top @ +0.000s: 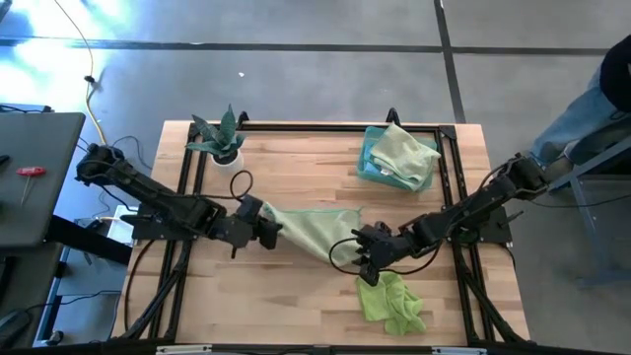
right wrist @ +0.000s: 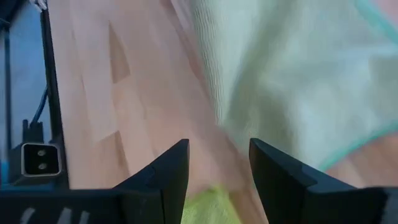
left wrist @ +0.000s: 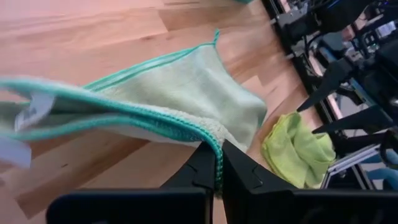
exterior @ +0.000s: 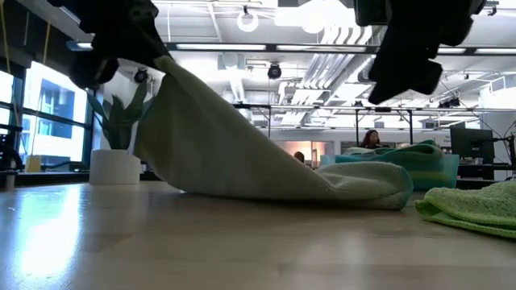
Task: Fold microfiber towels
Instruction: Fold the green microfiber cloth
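Three towel spots: near edge, middle, far corner.
Near edge: lime green towel (top: 391,304) lies crumpled, unfolded.
Middle: pale sage towel (top: 315,229) is draped, one edge raised off the table (top: 296,316).
Left gripper (left wrist: 218,168): clamped tight on that towel's teal hem.
Right gripper (right wrist: 217,163): fingers parted, holding nothing, just above the towel's other end.
Far corner: stacked towels (top: 396,158), seemingly done.
Progress: roughly midway; two remain.

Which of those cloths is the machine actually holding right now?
The pale green towel mid-table, its edge pinched in the left gripper. The lime cloth and the stack lie untouched.
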Controlling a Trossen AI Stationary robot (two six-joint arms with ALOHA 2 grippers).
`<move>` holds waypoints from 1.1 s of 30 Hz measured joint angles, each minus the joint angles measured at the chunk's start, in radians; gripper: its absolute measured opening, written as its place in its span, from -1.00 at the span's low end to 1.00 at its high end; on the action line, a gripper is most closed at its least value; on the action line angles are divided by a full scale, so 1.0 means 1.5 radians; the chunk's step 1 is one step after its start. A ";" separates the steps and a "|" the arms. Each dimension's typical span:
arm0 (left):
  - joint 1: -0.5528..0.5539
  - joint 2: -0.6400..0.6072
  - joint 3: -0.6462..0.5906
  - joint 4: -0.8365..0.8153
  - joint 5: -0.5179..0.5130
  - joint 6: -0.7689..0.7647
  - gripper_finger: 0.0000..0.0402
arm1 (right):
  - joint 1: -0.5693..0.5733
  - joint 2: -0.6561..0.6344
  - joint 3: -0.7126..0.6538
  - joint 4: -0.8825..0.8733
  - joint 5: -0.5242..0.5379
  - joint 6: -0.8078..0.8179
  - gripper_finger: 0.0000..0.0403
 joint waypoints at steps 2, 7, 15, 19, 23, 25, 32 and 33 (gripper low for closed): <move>0.008 0.000 0.000 0.006 0.002 0.009 -1.00 | 0.000 0.000 0.000 0.022 0.020 -0.017 -0.22; 0.019 0.000 0.001 0.005 0.016 0.021 -1.00 | 0.000 0.004 0.000 0.098 0.076 -0.039 -0.22; 0.021 -0.002 0.001 0.005 0.017 0.026 -1.00 | 0.015 0.063 0.000 0.112 0.103 -0.084 -0.22; 0.024 -0.002 0.001 0.005 0.014 0.028 -1.00 | 0.042 0.124 0.000 0.135 0.140 -0.165 -0.22; 0.031 -0.002 0.001 0.005 0.016 0.038 -1.00 | 0.062 0.163 0.000 0.151 0.188 -0.205 -0.22; 0.036 -0.002 0.001 0.005 0.022 0.044 -1.00 | 0.069 0.167 0.000 0.152 0.202 -0.202 -0.22; 0.065 -0.002 0.001 0.006 0.076 0.070 -1.00 | 0.086 0.193 0.000 0.162 0.195 -0.284 -0.22; 0.068 -0.002 0.001 0.007 0.081 0.074 -1.00 | 0.087 0.199 0.000 0.162 0.194 -0.298 -0.22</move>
